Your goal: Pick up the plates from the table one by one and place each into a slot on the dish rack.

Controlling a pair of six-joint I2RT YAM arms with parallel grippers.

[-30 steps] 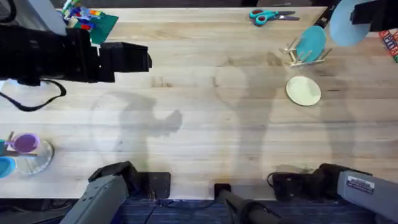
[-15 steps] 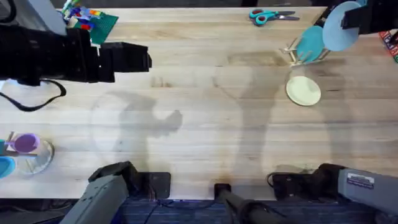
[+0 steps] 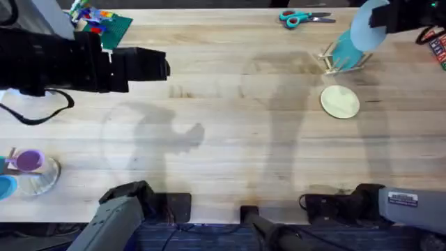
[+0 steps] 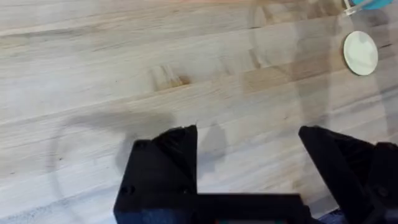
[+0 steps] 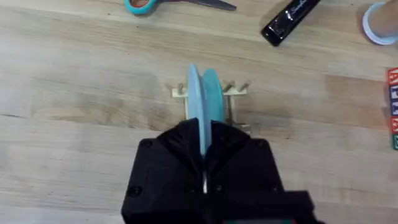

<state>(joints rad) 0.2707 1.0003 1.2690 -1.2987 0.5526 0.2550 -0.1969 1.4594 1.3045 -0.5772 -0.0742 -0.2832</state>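
My right gripper [image 3: 391,17] is shut on the light blue plate [image 3: 364,29], which it holds on edge above the dish rack [image 3: 333,65]. A darker teal plate [image 3: 345,49] stands in the rack. In the right wrist view the blue plate [image 5: 193,106] hangs edge-on just beside the teal plate [image 5: 212,98], over the rack's pegs [image 5: 180,93], with my gripper [image 5: 204,142] clamped on its rim. The cream-yellow plate [image 3: 340,101] lies flat on the table [image 3: 230,139] in front of the rack. My left gripper [image 4: 249,158] is open, high over the table's left side, holding nothing.
Teal scissors [image 3: 303,17] lie behind the rack. A black stapler [image 5: 290,18] and a tape roll [image 5: 379,22] sit beyond it. A green baseplate with bricks [image 3: 104,24] is at the far left. A purple cup and glass dish [image 3: 31,171] stand at the near left.
My right gripper has carried the light blue plate leftward and brought it over the rack, next to the teal plate. The left arm and the cream plate have stayed put.
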